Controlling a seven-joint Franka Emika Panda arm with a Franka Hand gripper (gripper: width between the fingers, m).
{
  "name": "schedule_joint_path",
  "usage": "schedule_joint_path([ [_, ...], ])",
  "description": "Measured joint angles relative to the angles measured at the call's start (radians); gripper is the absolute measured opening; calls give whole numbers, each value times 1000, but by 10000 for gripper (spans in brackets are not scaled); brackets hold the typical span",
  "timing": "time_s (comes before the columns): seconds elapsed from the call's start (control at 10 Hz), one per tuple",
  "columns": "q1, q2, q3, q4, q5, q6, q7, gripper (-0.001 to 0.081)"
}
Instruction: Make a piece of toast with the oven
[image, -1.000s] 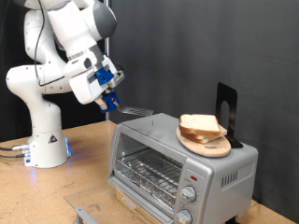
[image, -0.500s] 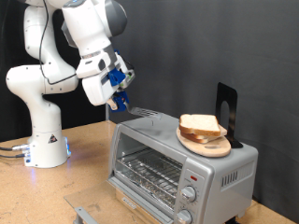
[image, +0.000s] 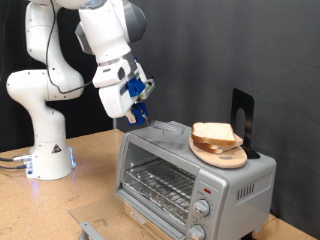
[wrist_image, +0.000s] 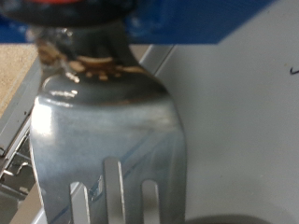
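I can't read the jaws directly: in the wrist view a blurred metal spatula (wrist_image: 107, 131) fills about half the frame, its slotted blade cut off at the picture's edge, its top vanishing under the gripper body. It appears clamped in my gripper (image: 133, 110), which hangs above the oven's (image: 190, 170) top near its rear left corner in the exterior view; how wide the fingers stand I cannot tell. Two stacked slices of bread lie on a round wooden plate (image: 220, 154) on the oven roof. A dark upright object (image: 243, 122) behind it I can't identify. The oven sits towards the right end of a wooden tabletop (image: 90, 190), its door open, against a black backdrop.
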Motion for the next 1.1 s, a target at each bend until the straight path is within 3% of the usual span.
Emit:
schedule_joint_path([
  [0.6,0,67,21,51,-17,23,18,395],
  [1.1,0,66,30,62,-17,41,18,395],
])
